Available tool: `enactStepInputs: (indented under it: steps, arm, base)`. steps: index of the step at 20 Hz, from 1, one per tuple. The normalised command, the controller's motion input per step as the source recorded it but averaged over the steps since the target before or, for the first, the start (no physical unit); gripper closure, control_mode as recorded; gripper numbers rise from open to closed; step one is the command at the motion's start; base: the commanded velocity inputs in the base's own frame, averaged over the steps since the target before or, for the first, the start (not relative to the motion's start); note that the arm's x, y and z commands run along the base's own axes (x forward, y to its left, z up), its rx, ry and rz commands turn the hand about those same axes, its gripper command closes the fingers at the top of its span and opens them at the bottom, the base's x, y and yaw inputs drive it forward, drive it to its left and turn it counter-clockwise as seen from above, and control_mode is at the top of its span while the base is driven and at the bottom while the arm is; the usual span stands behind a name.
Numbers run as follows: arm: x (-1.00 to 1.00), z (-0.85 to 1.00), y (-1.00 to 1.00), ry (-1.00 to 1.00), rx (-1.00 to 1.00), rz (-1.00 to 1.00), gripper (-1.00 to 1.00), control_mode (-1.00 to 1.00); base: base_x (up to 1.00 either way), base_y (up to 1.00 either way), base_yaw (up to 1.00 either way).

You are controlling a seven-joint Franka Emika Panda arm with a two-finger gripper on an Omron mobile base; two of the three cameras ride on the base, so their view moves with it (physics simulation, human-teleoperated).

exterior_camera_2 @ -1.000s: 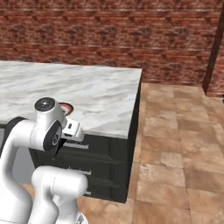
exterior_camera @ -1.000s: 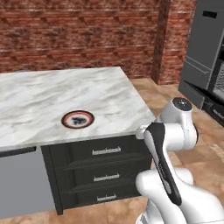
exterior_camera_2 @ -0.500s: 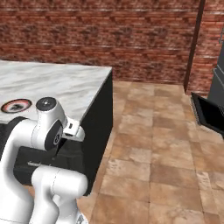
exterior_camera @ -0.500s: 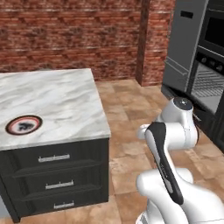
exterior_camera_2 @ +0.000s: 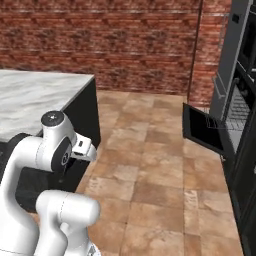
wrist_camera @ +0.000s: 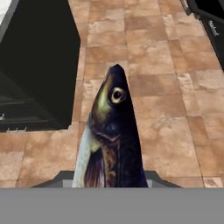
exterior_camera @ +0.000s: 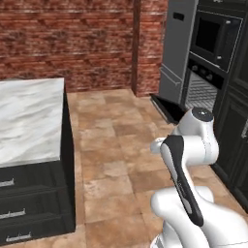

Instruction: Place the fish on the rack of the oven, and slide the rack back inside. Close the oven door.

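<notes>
In the hand view the fish (wrist_camera: pixel 111 140) is seen close up at the centre and lower middle of the frame, head pointing toward the top, one round eye and a pale belly stripe visible, with tiled floor (wrist_camera: pixel 162 109) behind it. Its lower body runs down to the bottom of the picture, where the gripper (wrist_camera: pixel 109 177) is clenched on it (the fingers themselves are seen on either side of the fish, which stands up out of the hand).

In the left base view the oven (exterior_camera: pixel 206 85) is seen at the upper right, set in a tall dark cabinet beside a grey fridge (exterior_camera: pixel 174 53); its cavity stands open and the wire rack (exterior_camera: pixel 198 94) is visible inside as a light grid. The oven door (exterior_camera: pixel 167 107) hangs down and open, low against the floor at right of centre. The marble-topped island (exterior_camera: pixel 29 118) with dark drawers fills the left edge, and a brick wall (exterior_camera: pixel 72 38) runs across the top.

In the right base view the door (exterior_camera_2: pixel 205 129) is shown from the other side, as a dark panel folded down at the right, with the rack (exterior_camera_2: pixel 239 112) partly seen above it. The island (exterior_camera_2: pixel 35 95) lies at the left, behind the white arm (exterior_camera_2: pixel 45 150).
</notes>
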Motion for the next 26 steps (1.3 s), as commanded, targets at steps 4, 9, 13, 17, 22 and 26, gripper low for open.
enactStepInputs:
  steps: [4, 9, 13, 17, 22, 26]
  arm:
    - [0.0, 0.0, 0.0, 0.0, 0.0, 0.0, 1.0, 1.0]
    - [0.0, 0.0, 0.0, 0.0, 0.0, 0.0, 1.0, 1.0]
    - [0.0, 0.0, 0.0, 0.0, 0.0, 0.0, 1.0, 1.0]
    - [0.0, 0.0, 0.0, 0.0, 0.0, 0.0, 1.0, 1.0]
    - [0.0, 0.0, 0.0, 0.0, 0.0, 0.0, 1.0, 1.0]
    - [0.0, 0.0, 0.0, 0.0, 0.0, 0.0, 1.0, 1.0]
  base:
    - [0.35, -1.0, -0.06]
    - [0.64, -0.95, -0.12]
    - [0.88, -0.61, -0.13]
    - [0.99, -0.22, -0.12]
    - [1.0, -0.17, -0.14]
    - [0.63, -0.56, -0.16]
